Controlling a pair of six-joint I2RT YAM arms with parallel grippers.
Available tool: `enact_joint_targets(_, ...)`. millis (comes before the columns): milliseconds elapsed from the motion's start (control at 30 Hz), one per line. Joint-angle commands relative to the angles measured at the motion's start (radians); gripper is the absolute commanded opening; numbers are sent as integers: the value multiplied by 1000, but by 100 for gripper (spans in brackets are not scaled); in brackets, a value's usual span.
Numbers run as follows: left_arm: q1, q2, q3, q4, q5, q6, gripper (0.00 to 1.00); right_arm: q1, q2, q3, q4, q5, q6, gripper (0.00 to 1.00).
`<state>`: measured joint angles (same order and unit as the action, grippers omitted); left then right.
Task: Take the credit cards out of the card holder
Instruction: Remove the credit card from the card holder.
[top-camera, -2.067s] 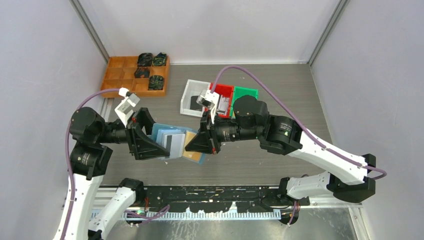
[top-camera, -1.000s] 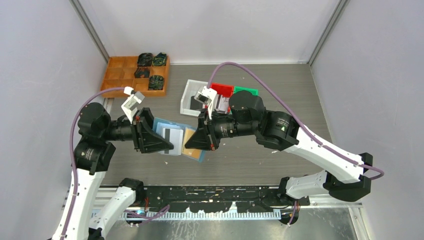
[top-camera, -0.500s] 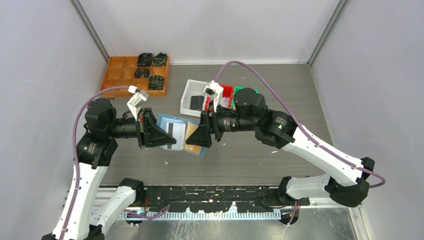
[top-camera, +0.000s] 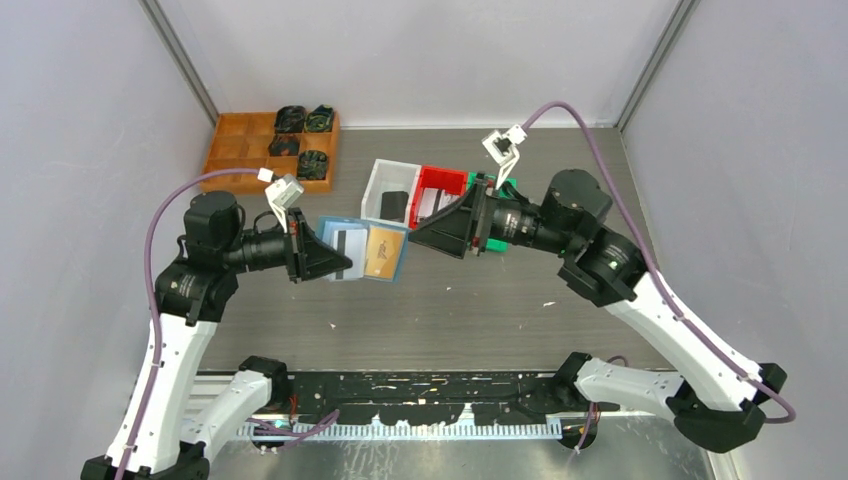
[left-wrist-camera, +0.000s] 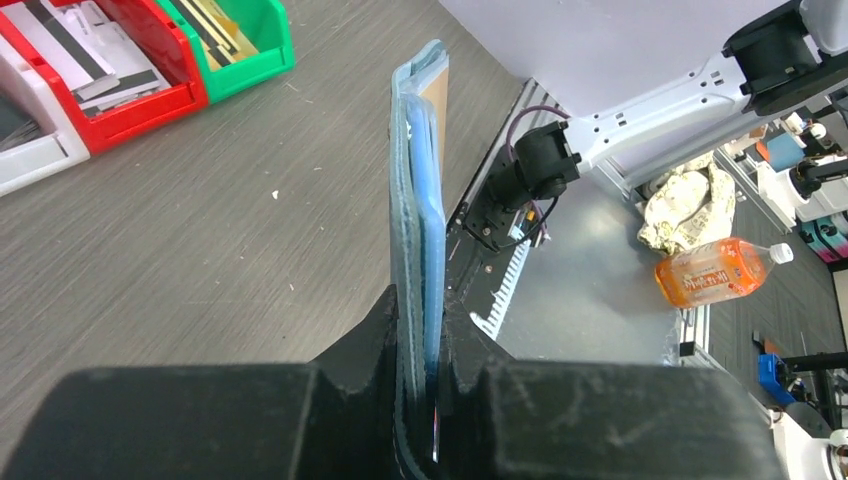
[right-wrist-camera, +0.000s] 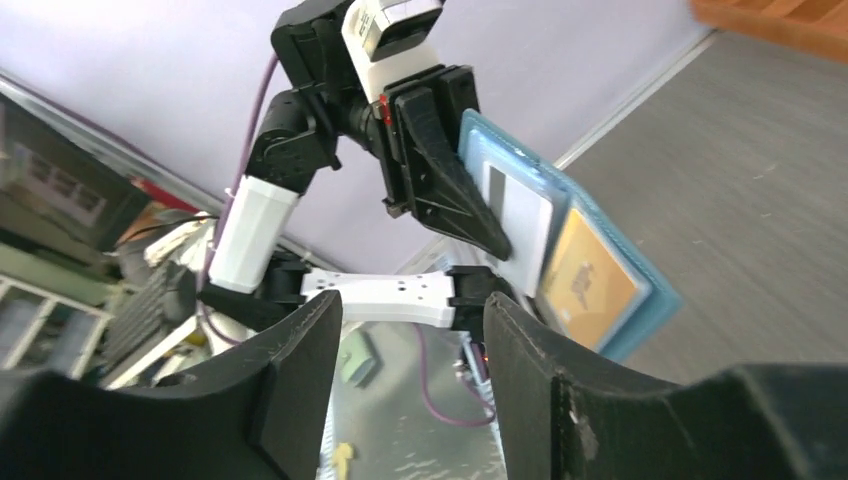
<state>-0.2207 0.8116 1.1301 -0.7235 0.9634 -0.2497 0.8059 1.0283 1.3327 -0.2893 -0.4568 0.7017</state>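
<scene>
Top: left end effector (top-camera: 345, 268) clamped on the left edge of the holder (top-camera: 330, 230), which is held open above the table (top-camera: 500, 310); orange card (top-camera: 384, 252) and striped card (top-camera: 347, 244) sit in its pockets. Right end effector (top-camera: 416, 238) is just beside the holder's right edge, not touching. Left wrist: holder (left-wrist-camera: 412, 200) edge-on, pinched between the fingers (left-wrist-camera: 370, 340). Right wrist: fingers (right-wrist-camera: 300, 370) spread, nothing between them; holder (right-wrist-camera: 655, 300) beyond, orange card (right-wrist-camera: 588, 280) showing.

Card holder (top-camera: 328, 228) near-left of bins (top-camera: 443, 172); compartment tray (top-camera: 235, 150) back-left
</scene>
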Motion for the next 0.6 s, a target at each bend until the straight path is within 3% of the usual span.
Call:
enact_joint_targets(0,3,-16,29,51,-2,-19,0,2,77,-82,246,-135,191,57)
enact_joint_targets(200,4,-29,23,105,52,-99,0,8,148,-136,420,-186,299,54)
enact_joint_targets(567,4,-16,2,260,159,-287,2,36,231,-152,483,-205,332,48)
